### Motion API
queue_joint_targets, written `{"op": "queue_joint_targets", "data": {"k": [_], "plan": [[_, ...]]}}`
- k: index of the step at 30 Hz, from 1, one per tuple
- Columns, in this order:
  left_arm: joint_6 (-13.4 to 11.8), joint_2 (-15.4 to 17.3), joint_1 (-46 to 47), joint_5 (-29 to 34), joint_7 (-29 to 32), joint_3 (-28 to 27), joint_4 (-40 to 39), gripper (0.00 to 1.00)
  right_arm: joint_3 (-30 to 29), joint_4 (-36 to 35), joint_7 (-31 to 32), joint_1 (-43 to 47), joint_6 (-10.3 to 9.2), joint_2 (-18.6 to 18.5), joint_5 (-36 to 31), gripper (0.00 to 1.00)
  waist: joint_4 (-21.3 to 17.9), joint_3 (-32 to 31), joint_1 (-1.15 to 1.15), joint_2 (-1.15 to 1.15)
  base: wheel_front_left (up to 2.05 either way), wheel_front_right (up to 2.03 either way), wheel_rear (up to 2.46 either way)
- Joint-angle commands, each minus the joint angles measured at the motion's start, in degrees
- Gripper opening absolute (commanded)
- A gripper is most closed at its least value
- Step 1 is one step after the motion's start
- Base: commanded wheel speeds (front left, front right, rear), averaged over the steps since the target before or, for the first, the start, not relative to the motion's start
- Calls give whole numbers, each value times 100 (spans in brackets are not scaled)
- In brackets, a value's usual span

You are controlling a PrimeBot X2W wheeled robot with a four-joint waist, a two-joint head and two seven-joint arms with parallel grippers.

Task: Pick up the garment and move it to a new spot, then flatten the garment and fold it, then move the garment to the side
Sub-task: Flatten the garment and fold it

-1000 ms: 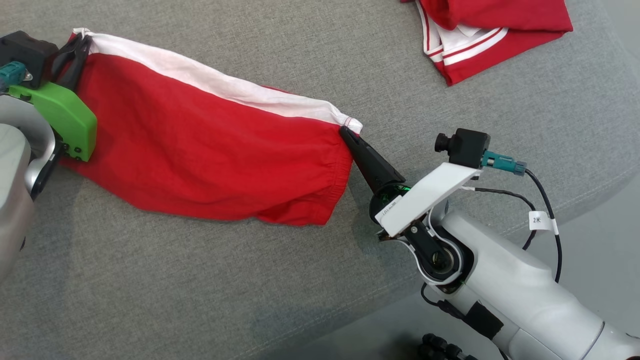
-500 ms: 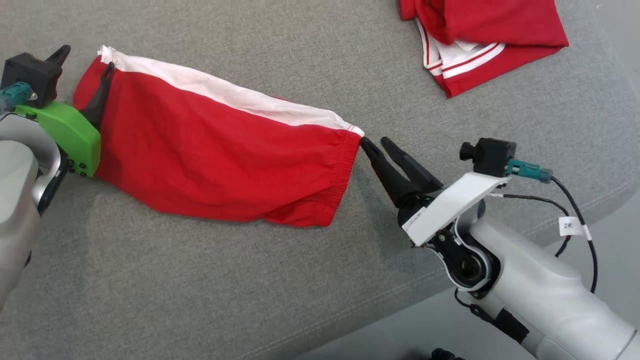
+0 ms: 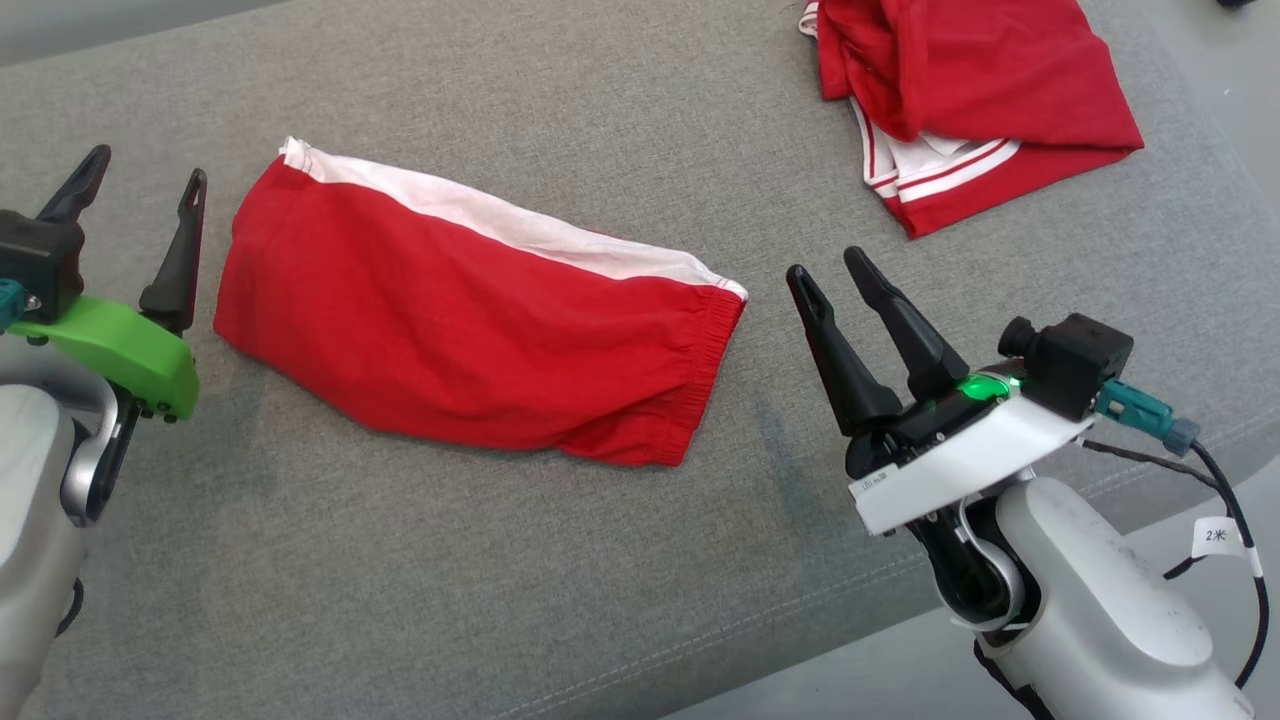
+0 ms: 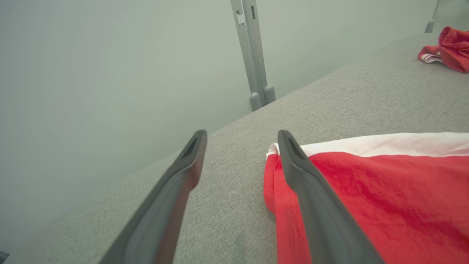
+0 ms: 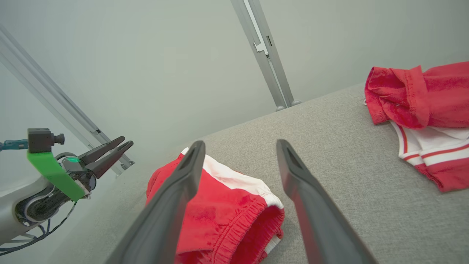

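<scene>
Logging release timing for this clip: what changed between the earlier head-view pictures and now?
Both let go: the left gripper and right gripper, each shut on one end of the red shorts a second ago, now stand with jaws open, backed clear of the cloth. The shorts stayed on the grey cushion, and the second red garment stayed put; the overall shift is camera motion.

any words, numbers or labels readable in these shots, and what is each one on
"2米": on the white tag hanging beside the right arm.
Small label on the white bracket behind the right claw: printed, but too small to read.
Red garment and the other red clothes: no print visible.
</scene>
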State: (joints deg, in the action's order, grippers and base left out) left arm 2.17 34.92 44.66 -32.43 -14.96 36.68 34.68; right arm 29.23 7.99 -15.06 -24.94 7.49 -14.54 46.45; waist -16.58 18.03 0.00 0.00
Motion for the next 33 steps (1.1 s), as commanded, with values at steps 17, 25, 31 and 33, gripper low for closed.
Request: {"op": "queue_joint_targets", "data": {"k": [17, 25, 31, 33], "plan": [[309, -1008, -815, 771, -24, -1083, 261, 100, -610, -579, -22, 1117, 0, 174, -1746, 100, 260, -80, 0, 0, 0, 0, 0], [458, -1216, -588, 918, -24, -1198, 963, 100, -547, -613, -22, 1079, 0, 160, -1729, 100, 100, 82, 0, 0, 0, 0, 0], [505, -1203, -443, 980, -25, -1176, 1397, 100, -510, -591, -22, 1039, 0, 194, -1733, 100, -10, 195, 0, 0, 0, 0, 0], [519, -1237, -389, 921, -25, -1192, 1542, 100, -502, -585, -22, 1026, 0, 189, -1727, 100, -36, 226, 0, 0, 0, 0, 0]]}}
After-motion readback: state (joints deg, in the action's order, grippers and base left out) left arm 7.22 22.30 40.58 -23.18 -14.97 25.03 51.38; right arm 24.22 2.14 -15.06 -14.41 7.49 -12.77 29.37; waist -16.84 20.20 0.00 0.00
